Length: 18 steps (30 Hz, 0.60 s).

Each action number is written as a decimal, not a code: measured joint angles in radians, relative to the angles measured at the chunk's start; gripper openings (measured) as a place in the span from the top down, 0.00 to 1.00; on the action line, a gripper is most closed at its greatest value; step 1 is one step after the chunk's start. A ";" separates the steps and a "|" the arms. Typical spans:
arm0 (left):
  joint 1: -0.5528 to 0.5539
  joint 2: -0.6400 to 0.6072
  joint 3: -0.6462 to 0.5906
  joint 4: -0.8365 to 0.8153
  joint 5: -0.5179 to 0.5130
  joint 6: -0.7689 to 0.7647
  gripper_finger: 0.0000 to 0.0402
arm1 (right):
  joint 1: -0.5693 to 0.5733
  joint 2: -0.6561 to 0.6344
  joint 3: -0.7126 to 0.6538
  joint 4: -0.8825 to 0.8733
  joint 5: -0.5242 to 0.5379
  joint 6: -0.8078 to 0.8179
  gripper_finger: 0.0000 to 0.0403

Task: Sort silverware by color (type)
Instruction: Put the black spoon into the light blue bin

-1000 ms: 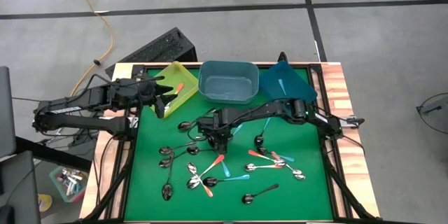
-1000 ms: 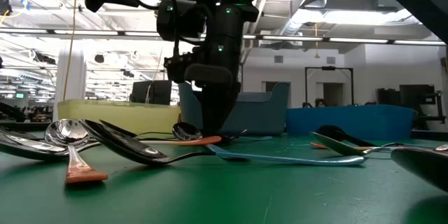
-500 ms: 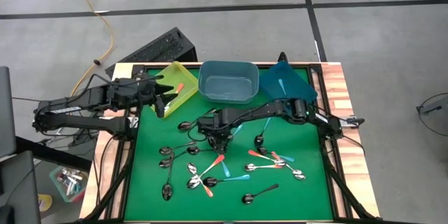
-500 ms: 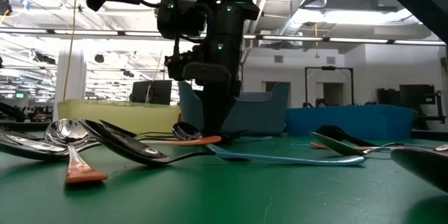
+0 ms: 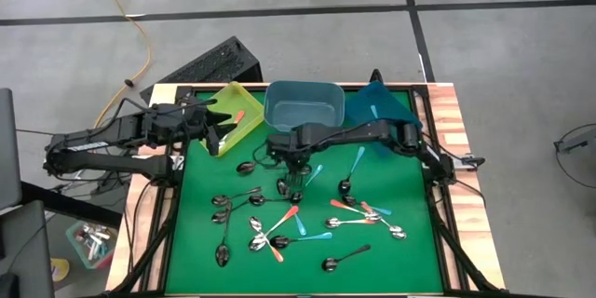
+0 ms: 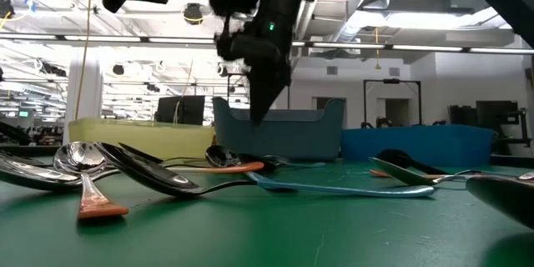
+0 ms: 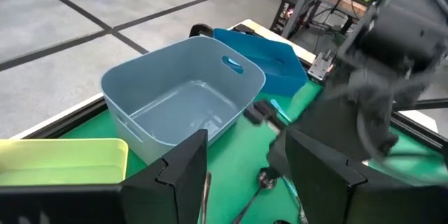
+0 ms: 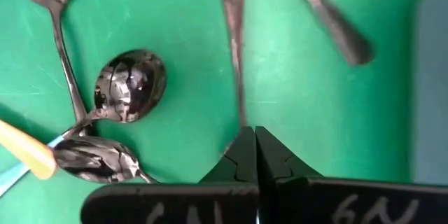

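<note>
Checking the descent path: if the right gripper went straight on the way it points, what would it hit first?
The right gripper, shut and pointing down, would probably first meet the dark metal spoon handle at its tips, otherwise the green mat; depth is unclear.

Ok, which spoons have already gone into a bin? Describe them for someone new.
Three bins stand along the table's far edge; take the yellow-green bin at the left end. In it lies one orange-handled spoon. A light-blue-handled spoon also appears to lie in the blue bin at the right end; the rest lie on the green mat.
</note>
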<state>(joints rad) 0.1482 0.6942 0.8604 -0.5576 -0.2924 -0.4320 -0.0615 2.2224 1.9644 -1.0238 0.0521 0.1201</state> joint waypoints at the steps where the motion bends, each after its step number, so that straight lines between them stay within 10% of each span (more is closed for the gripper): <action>1: 0.000 -0.002 0.000 0.000 0.000 0.000 0.56 | -0.006 -0.011 0.002 0.006 0.000 0.001 1.00; 18: 0.000 -0.018 0.000 -0.001 -0.007 0.001 0.56 | -0.032 -0.058 -0.018 0.029 -0.078 -0.079 0.75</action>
<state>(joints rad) 0.1482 0.6758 0.8608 -0.5590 -0.2993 -0.4313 -0.0940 2.1639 1.9460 -0.9952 -0.0263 0.0408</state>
